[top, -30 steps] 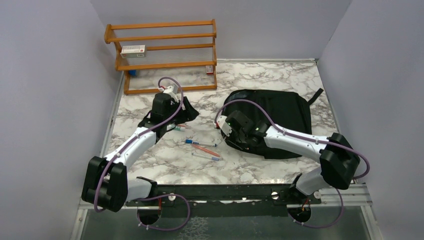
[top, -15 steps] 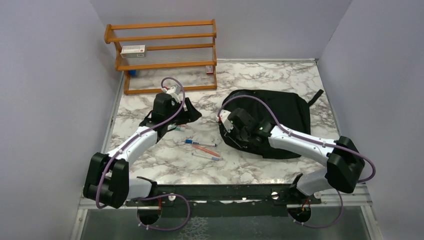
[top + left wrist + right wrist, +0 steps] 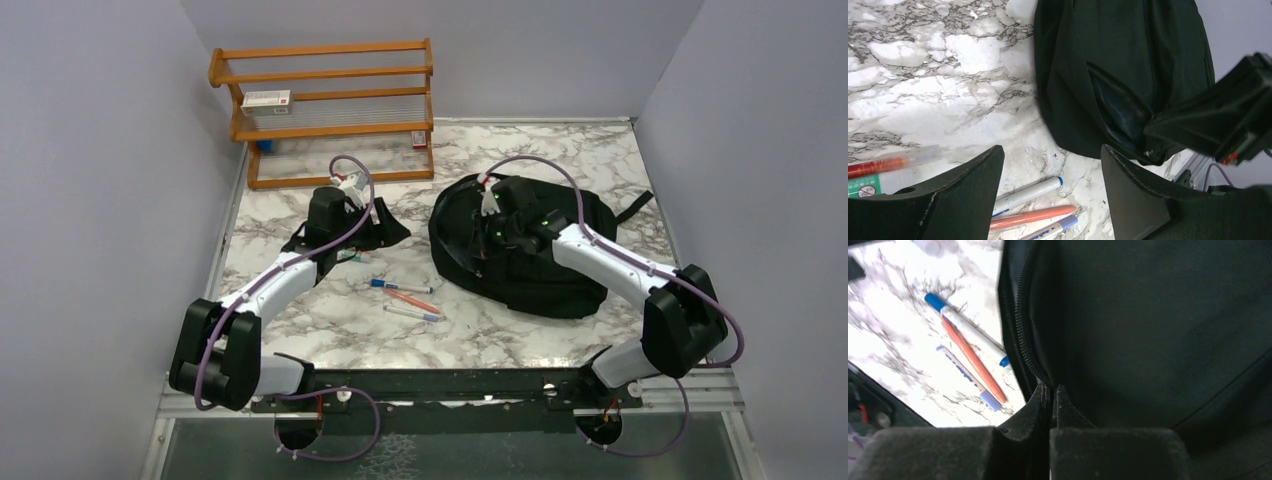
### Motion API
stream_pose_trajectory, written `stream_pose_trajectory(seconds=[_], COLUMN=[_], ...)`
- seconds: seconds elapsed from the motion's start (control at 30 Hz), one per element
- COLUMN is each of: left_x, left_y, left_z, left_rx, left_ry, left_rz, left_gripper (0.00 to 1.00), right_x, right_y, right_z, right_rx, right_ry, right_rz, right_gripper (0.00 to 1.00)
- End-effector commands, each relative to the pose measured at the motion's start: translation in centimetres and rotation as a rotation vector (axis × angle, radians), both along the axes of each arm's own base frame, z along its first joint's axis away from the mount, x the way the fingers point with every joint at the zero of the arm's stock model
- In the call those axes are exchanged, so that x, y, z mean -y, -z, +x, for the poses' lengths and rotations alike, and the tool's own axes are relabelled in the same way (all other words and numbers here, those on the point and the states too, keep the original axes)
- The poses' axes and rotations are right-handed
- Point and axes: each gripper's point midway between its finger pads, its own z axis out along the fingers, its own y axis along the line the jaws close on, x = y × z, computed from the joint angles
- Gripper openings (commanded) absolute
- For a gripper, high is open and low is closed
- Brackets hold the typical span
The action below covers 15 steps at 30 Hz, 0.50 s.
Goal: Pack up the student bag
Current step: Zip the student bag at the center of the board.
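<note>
Top external view first: how many of each thing are counted?
— One student bag (image 3: 530,270), two grippers, four pens and one wooden rack (image 3: 330,110) are counted. Three pens (image 3: 412,299) are grouped between the two grippers. A fourth, a red pen (image 3: 878,166), is seen just under the left gripper (image 3: 1050,150).

How is the bag described, and where is it found?
— It is black, soft and rounded, and far larger than the pens. A zipper (image 3: 1019,325) is run along its edge and a strap (image 3: 635,204) is trailed out on the far side. It is found lying on the marble table (image 3: 330,320), directly under the right gripper (image 3: 1052,388) and just beyond the left gripper's fingertips.

And the grippers?
— The left one is spread wide above the table. The right one is pressed together, with the bag's edge pinched at the zipper.

Can any writing be read?
— A green-and-white label (image 3: 862,189) with a prohibition sign is seen beside the red pen. Its print cannot be read, nor can that on the box (image 3: 266,99) on the rack.
</note>
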Motion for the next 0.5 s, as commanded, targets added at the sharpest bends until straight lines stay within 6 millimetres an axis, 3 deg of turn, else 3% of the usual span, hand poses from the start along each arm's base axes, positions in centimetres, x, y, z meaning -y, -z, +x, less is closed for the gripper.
stream_pose_trajectory(seconds=[0.0, 0.17, 0.3, 0.47], left_x=[0.8, 1.0, 1.3, 3.0], left_y=[0.5, 1.1, 1.1, -0.2], left_z=[-0.7, -0.9, -1.2, -1.7], left_rx=[-0.013, -0.028, -0.025, 0.03], left_ry=[0.04, 0.045, 0.062, 0.136], left_rz=[-0.029, -0.027, -0.029, -0.03], left_gripper=[0.72, 0.72, 0.72, 0.73], right_x=[-1.6, -2.3, -0.9, 0.5], right_y=[-0.7, -0.5, -0.1, 0.8], right_z=[0.8, 0.9, 1.6, 1.7], right_rx=[-0.108, -0.116, -0.077, -0.06], right_ry=[0.067, 0.022, 0.073, 0.106], right_rz=[0.225, 0.244, 0.174, 0.105], right_gripper=[0.01, 0.03, 0.04, 0.17])
